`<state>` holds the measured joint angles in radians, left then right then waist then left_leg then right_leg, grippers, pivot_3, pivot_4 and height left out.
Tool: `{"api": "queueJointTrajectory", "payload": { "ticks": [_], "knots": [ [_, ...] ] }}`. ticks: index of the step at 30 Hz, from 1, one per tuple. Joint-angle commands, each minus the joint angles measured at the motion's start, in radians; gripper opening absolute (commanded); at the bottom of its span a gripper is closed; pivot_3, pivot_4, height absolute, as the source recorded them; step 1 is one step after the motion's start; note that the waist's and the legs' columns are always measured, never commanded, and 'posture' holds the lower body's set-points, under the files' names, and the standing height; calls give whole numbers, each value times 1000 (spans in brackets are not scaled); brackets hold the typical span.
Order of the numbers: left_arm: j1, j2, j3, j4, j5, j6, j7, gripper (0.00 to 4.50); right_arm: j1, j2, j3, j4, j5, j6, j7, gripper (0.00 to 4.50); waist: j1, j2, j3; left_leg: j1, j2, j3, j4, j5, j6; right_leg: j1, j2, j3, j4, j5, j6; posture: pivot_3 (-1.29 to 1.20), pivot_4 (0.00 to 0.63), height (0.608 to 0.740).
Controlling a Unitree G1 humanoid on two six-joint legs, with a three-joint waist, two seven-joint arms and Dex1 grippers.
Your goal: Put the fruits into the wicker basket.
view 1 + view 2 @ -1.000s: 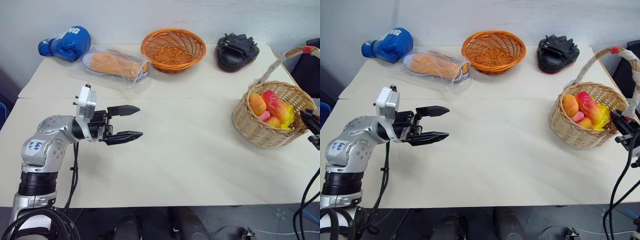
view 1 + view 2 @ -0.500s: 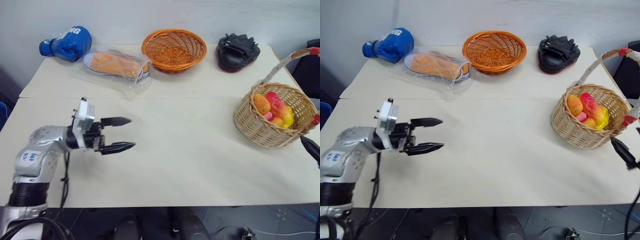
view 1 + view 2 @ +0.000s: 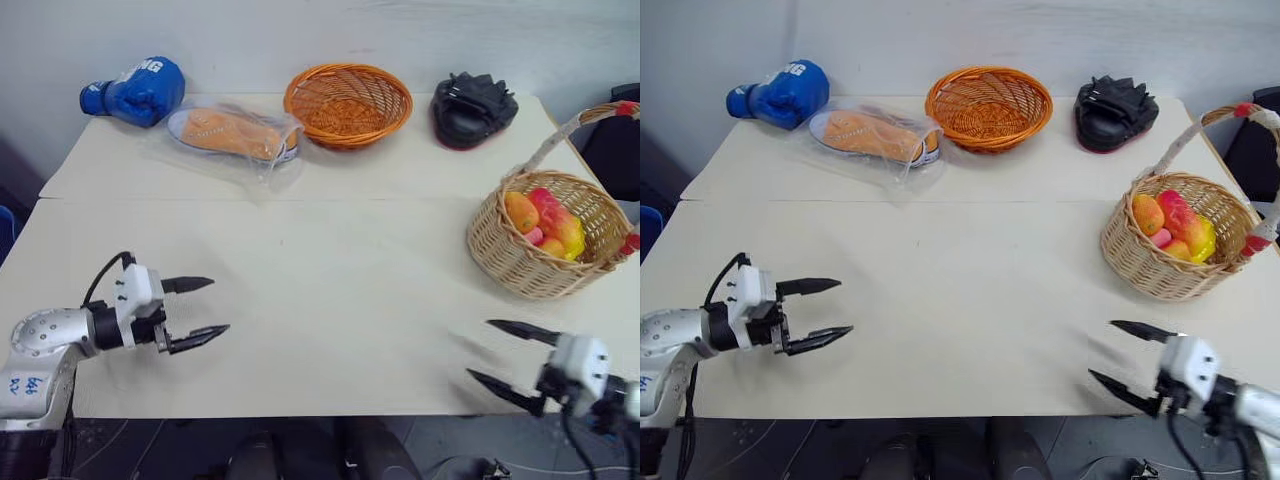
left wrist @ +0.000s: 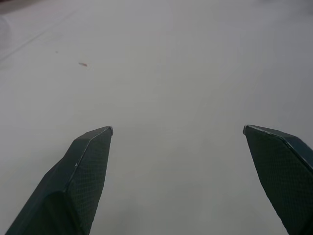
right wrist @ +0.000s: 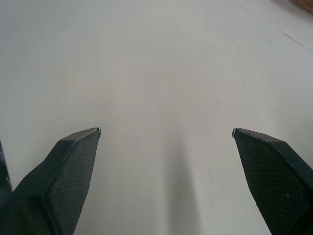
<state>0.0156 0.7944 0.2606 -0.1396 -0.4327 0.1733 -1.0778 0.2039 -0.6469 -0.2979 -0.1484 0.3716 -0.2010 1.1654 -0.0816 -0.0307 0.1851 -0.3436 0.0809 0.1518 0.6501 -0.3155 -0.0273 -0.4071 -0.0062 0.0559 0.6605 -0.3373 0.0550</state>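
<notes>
The wicker basket [image 3: 505, 262] stands at the table's right edge, its tall white-wrapped handle arching over it. Inside lie the fruits [image 3: 545, 222]: orange, red, pink and yellow pieces piled together. My left gripper [image 3: 220, 305] hovers well above the front left of the table, open and empty, pointing right. At the front right my right gripper [image 3: 479, 349] points left, open and empty, well in front of the basket. Both wrist views look along spread fingers [image 4: 88, 161] [image 5: 73, 156] at bare tabletop.
Along the back of the table sit a blue boxing glove [image 3: 135, 88], an orange shoe in clear plastic [image 3: 230, 132], a shallow orange woven bowl [image 3: 347, 102] and a black pad [image 3: 472, 106]. A seam crosses the table [image 3: 330, 290] behind the grippers.
My left gripper has sunk and drawn back to the left. My right gripper has left the basket's side and swung down to the table's front right.
</notes>
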Motion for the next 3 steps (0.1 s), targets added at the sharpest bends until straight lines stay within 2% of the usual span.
{"api": "queueJointTrajectory", "payload": {
  "ticks": [1, 3],
  "knots": [
    [-6, -8, 20, -48, 6, -30, 34, 4500, -121, 22, 86, 18, -19, -26, -22, 4453, 0, -1, 0, 0, 0, 0, 1, 0, 0, 0, 0, 0, 0, 0, 0, 0, 150, 740],
    [-18, -25, 18, -52, 8, -35, 64, 4500, -215, 38, 133, 72, -32, -29, -26, 4453, 0, -1, 0, 1, -1, 0, 0, 0, 0, 1, 0, 0, 1, 0, 0, 0, 150, 740]
  ]
}}
